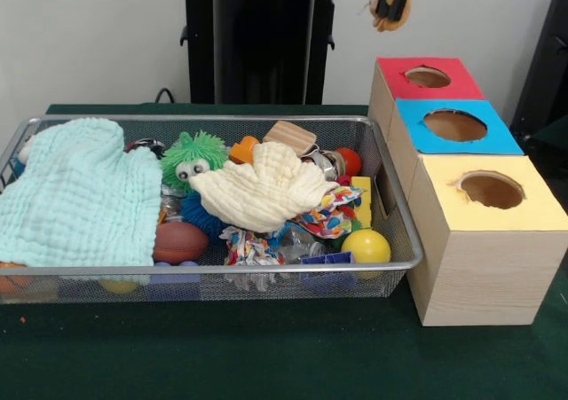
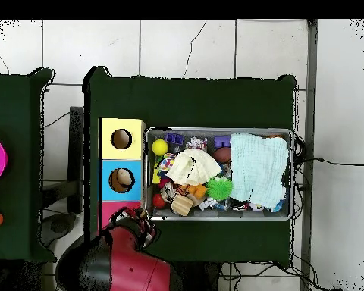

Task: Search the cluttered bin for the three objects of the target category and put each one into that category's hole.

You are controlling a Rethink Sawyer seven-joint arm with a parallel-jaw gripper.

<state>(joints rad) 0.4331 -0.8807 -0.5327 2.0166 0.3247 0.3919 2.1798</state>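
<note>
My gripper (image 1: pixel 393 10) hangs high above the red-topped box (image 1: pixel 428 76) and is shut on a small tan-brown object (image 1: pixel 389 19). What the object is cannot be told. Three wooden boxes stand in a row beside the bin, with a red, a blue (image 1: pixel 454 125) and a yellow (image 1: pixel 491 189) top, each with a round hole. In the overhead view my arm (image 2: pixel 128 261) covers the red box, and something tan shows inside the blue box's hole (image 2: pixel 122 179). The wire bin (image 1: pixel 213 267) holds mixed toys and cloths.
In the bin lie a mint cloth (image 1: pixel 75 196), a cream cloth (image 1: pixel 262 192), a green fuzzy toy (image 1: pixel 193 156), a brown football (image 1: pixel 180 240), a yellow ball (image 1: pixel 366 246), a wooden block (image 1: pixel 289 137) and a red ball (image 1: pixel 350 160). Green cloth covers the table.
</note>
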